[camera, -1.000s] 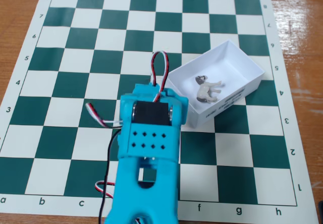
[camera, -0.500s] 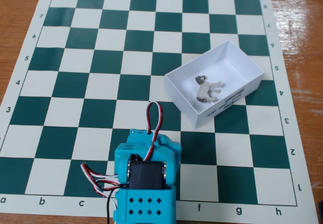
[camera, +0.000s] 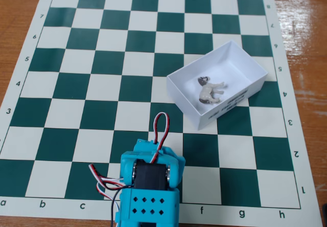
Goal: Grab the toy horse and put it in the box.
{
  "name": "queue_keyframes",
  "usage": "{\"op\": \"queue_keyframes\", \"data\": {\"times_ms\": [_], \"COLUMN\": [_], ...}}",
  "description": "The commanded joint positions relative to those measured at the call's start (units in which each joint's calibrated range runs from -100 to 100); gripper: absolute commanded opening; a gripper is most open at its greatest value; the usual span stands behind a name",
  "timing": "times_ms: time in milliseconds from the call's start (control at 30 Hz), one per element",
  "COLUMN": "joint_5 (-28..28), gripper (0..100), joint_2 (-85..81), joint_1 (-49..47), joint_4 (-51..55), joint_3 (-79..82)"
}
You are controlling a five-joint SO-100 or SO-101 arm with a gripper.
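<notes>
Fixed view: toy horse (camera: pixel 210 91) lies on side inside box (camera: pixel 234 103), right of centre frame, on green-white chessboard (camera: pixel 102 78). Box sits skewed to squares. Blue arm (camera: pixel 149 186) at bottom centre, well apart from box; gripper fingers hidden, opening cannot be told.
</notes>
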Motion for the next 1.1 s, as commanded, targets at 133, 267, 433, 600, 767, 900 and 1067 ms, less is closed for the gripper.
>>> {"op": "queue_keyframes", "data": {"times_ms": [133, 267, 433, 600, 767, 900, 1067], "joint_5": [-0.1, -0.1, -0.1, -0.1, -0.1, -0.1, -0.1], "gripper": [0, 0, 1, 1, 1, 1, 1], "joint_2": [-0.2, -0.2, -0.2, -0.1, -0.1, -0.1, -0.1], "joint_1": [-0.2, -0.1, 0.5, 0.5, 0.5, 0.5, 0.5], "joint_4": [-0.8, -0.8, -0.8, -0.8, -0.8, -0.8, -0.8], "joint_3": [0.4, 0.4, 0.4, 0.4, 0.4, 0.4, 0.4]}}
